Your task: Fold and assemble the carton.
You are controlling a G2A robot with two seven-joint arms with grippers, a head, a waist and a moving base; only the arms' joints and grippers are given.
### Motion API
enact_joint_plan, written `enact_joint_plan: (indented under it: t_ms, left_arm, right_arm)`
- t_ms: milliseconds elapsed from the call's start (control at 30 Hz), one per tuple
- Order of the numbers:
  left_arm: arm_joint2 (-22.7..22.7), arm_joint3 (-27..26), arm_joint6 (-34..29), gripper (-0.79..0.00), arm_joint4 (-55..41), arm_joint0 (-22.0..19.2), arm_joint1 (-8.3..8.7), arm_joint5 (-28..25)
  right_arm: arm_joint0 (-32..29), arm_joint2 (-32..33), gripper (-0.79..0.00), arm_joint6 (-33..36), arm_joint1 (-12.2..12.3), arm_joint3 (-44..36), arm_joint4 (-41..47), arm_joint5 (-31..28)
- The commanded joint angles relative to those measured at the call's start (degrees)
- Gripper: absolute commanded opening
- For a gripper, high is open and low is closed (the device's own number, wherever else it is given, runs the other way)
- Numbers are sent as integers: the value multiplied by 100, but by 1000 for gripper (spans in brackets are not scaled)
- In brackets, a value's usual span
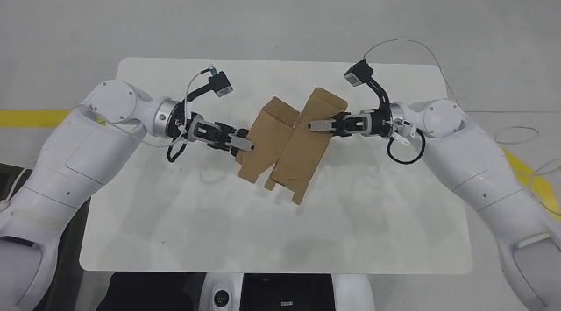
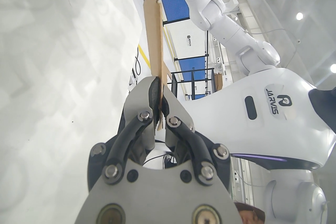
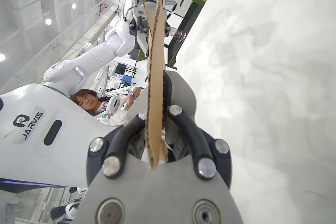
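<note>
One edge of the flattened carton (image 1: 282,146) is pinched tight by the left gripper (image 1: 249,145). The sheet is held over the middle of the table (image 1: 175,223), and its opposite edge is clamped in the right gripper (image 1: 316,124). To be opened cleanly, the edges should probably be eased together evenly, with both grips kept firm.

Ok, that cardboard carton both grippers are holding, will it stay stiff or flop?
Probably fairly stiff: the carton spans between the left gripper and right gripper without visible sag. Likely light, since two thin edge pinches carry it. Its layers gape apart in the left wrist view, so it may hinge along creases if pushed.
</note>
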Motion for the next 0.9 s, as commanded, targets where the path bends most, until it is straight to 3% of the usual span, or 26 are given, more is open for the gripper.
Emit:
enact_joint_plan:
  t_ms: [0, 267, 500, 700, 867]
  left_arm:
    - [-65, -29, -13, 0, -109, 20, 6, 13]
    - [-422, 461, 653, 0, -310, 135, -35, -651]
    - [-386, 1015, 1081, 0, -139, 67, -212, -1054]
    - [-243, 1047, 1642, 0, 511, 93, -348, -1125]
    - [-287, 988, 1926, 0, 486, 176, -415, -986]
  right_arm:
    - [20, -22, -785, -16, 1, 2, 38, -16]
    - [-11, 91, -785, -450, 8, 302, 230, -447]
    - [-11, 28, -785, -669, -206, 866, 485, -665]
    - [129, -46, -785, -1389, -437, 1211, 50, -717]
    - [162, -95, -785, -1791, -596, 1434, -219, -639]
